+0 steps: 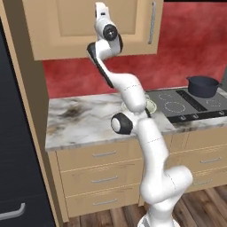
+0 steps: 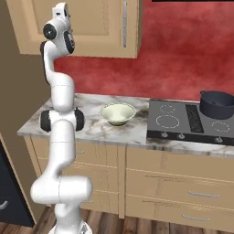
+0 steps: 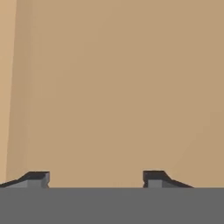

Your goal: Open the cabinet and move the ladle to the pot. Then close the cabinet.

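The tan wooden cabinet (image 1: 66, 26) (image 2: 96, 27) hangs on the wall with its door shut. Its long grey bar handle (image 1: 152, 22) (image 2: 124, 23) runs down the door's right side. My gripper (image 3: 96, 178) is open, with nothing between its fingertips. It faces the flat door panel (image 3: 113, 87) at close range, well left of the handle. The dark blue-grey pot (image 1: 203, 86) (image 2: 217, 104) stands on the back right of the stove. The ladle is hidden.
A pale green bowl (image 2: 118, 113) sits on the marble counter (image 1: 84, 119) just left of the black cooktop (image 2: 183, 121). Tan drawers (image 2: 196, 194) lie below the counter. A tall dark unit (image 1: 17, 155) stands at the left.
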